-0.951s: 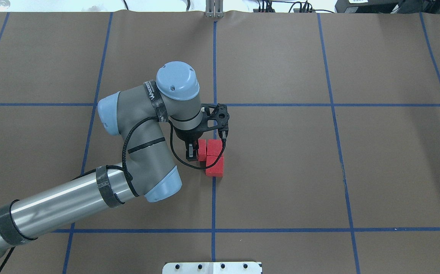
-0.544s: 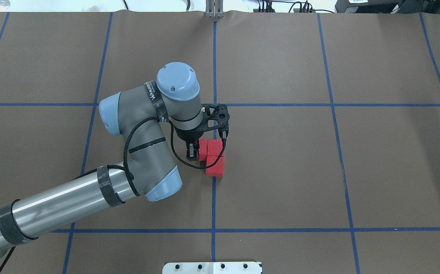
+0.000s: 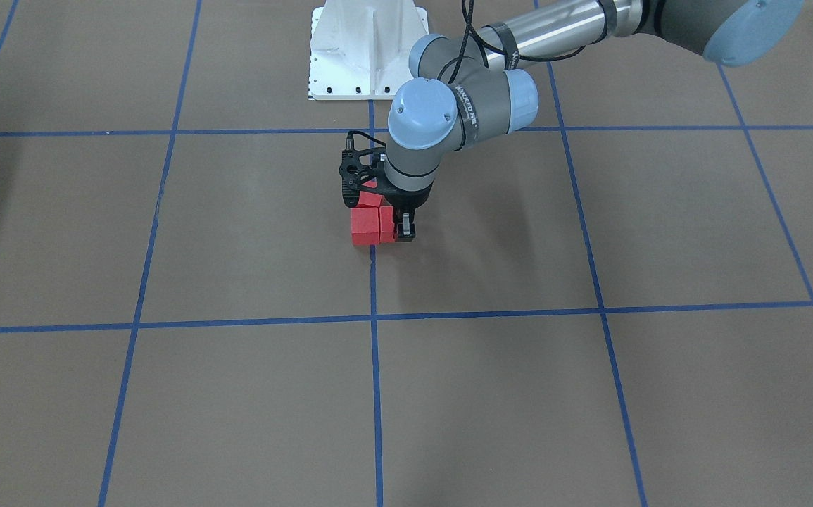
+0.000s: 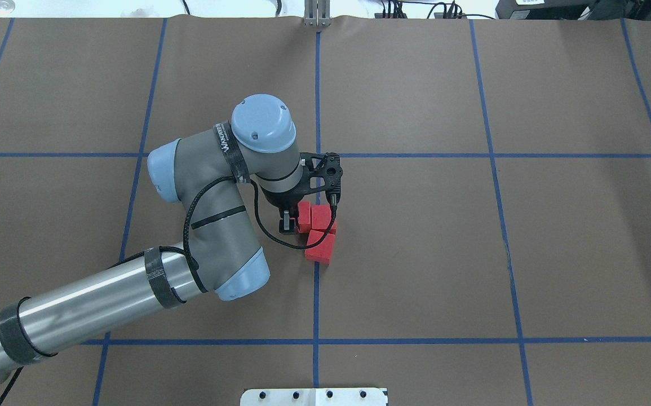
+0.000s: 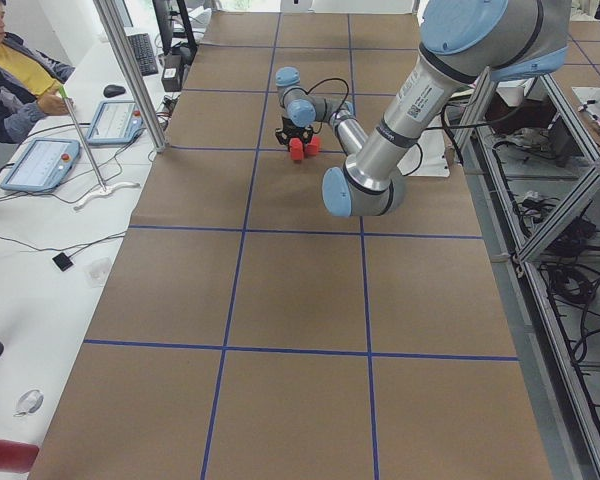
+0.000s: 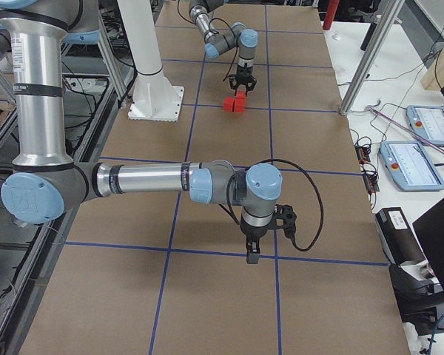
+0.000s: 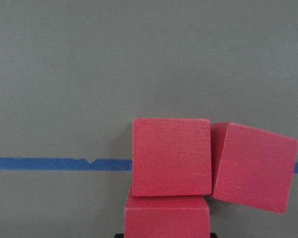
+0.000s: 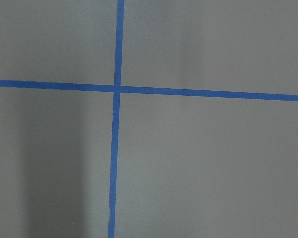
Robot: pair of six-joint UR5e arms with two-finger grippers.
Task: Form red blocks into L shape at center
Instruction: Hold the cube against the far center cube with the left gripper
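Three red blocks sit together on the blue grid line [image 4: 316, 293] at the center of the brown table. In the overhead view one [image 4: 303, 217] touches a second [image 4: 323, 217], and a third [image 4: 320, 248] lies tilted against that one's near side. The left wrist view shows them as an L, with the middle cube [image 7: 171, 156], the tilted one [image 7: 253, 166] and the nearest one [image 7: 166, 218]. My left gripper [image 4: 286, 225] stands low against the first block's outer side, fingers closed on the block. It also shows in the front view [image 3: 404, 231]. My right gripper [image 6: 251, 255] hangs over bare table; I cannot tell its state.
The white robot base [image 4: 314, 396] stands at the near table edge. The left wrist's black cable [image 4: 280, 242] loops down beside the blocks. An operator [image 5: 20, 70] sits with tablets beyond the far long edge. The right arm [image 6: 140, 181] stretches over the table's right end.
My left gripper has shifted slightly right and away, carrying its block along. The middle block slid right and the near block has turned to a tilt.
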